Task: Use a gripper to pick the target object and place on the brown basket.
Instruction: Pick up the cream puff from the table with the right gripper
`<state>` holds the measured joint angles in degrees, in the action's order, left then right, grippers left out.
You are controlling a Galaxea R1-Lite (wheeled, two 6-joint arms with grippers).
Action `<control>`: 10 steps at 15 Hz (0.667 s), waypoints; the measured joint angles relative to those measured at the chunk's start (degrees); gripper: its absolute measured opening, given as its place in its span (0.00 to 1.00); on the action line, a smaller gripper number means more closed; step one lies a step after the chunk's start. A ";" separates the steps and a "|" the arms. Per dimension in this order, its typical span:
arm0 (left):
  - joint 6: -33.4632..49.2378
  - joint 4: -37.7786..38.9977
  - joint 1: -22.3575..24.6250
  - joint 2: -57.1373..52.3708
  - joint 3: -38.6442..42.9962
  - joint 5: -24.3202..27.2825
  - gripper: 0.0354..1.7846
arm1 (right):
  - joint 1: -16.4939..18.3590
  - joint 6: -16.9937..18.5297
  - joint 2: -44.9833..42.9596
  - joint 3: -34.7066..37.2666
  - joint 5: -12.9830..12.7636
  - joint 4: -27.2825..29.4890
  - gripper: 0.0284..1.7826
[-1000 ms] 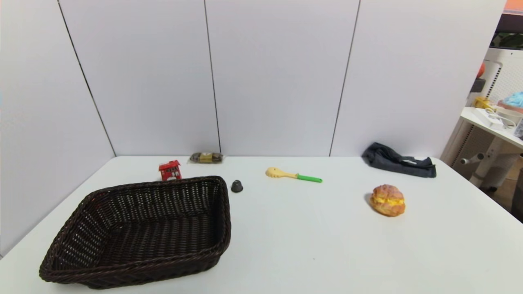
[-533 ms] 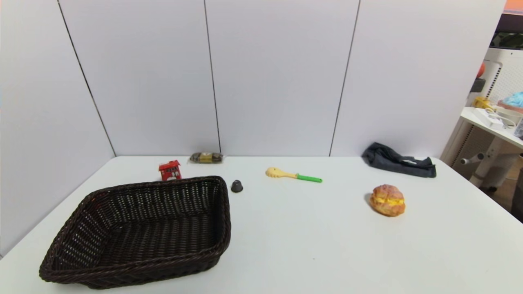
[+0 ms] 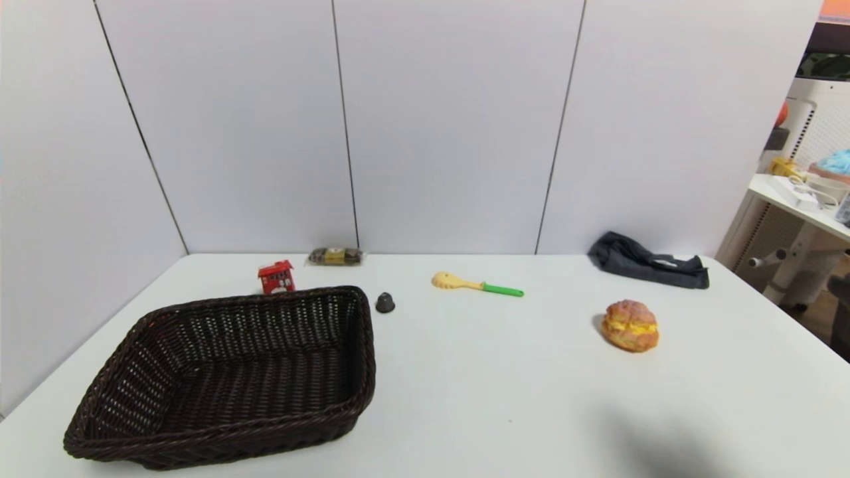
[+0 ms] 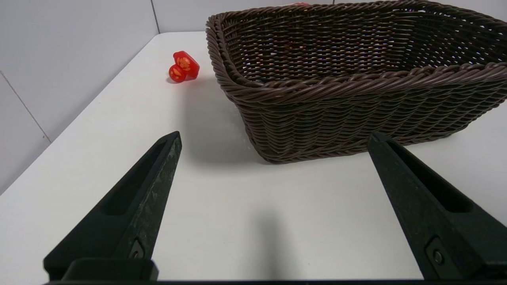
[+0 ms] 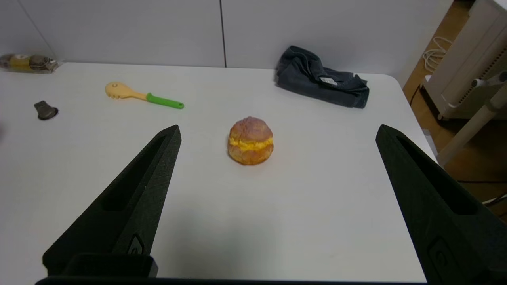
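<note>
The golden-brown bun with a yellow filling (image 3: 630,325) sits on the white table at the right; it also shows in the right wrist view (image 5: 250,140). The brown basket (image 3: 219,398) stands empty at the left, and its near wall shows in the left wrist view (image 4: 356,107). My right gripper (image 5: 277,132) is open and empty, short of the bun with bare table between. My left gripper (image 4: 273,136) is open and empty, just before the basket's near wall. Neither gripper shows in the head view.
A yellow spatula with a green handle (image 3: 477,285), a small dark cap (image 3: 384,303), a red toy house (image 3: 276,276) and a wrapped snack (image 3: 336,256) lie toward the back. A dark cloth (image 3: 647,268) lies at the back right. A red trinket (image 4: 183,66) sits left of the basket.
A shadow has appeared on the table at the front right of the head view. The objects have not moved.
</note>
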<state>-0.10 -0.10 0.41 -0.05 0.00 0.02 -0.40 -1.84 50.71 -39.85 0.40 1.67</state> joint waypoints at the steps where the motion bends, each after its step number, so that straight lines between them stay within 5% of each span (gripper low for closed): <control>1: -0.01 0.00 0.00 0.00 0.00 -0.02 0.94 | -0.01 -0.27 5.68 -4.39 0.06 0.41 0.95; 4: 0.05 0.00 0.00 0.00 0.00 -0.02 0.94 | -0.23 -1.88 21.28 -16.32 0.12 5.60 0.95; 10: 0.02 0.00 0.00 0.00 0.00 0.00 0.94 | -2.05 -3.00 43.33 -37.30 -0.27 27.01 0.95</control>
<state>-0.07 -0.10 0.41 -0.05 0.00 0.02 -2.45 -4.84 94.04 -77.15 0.13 28.68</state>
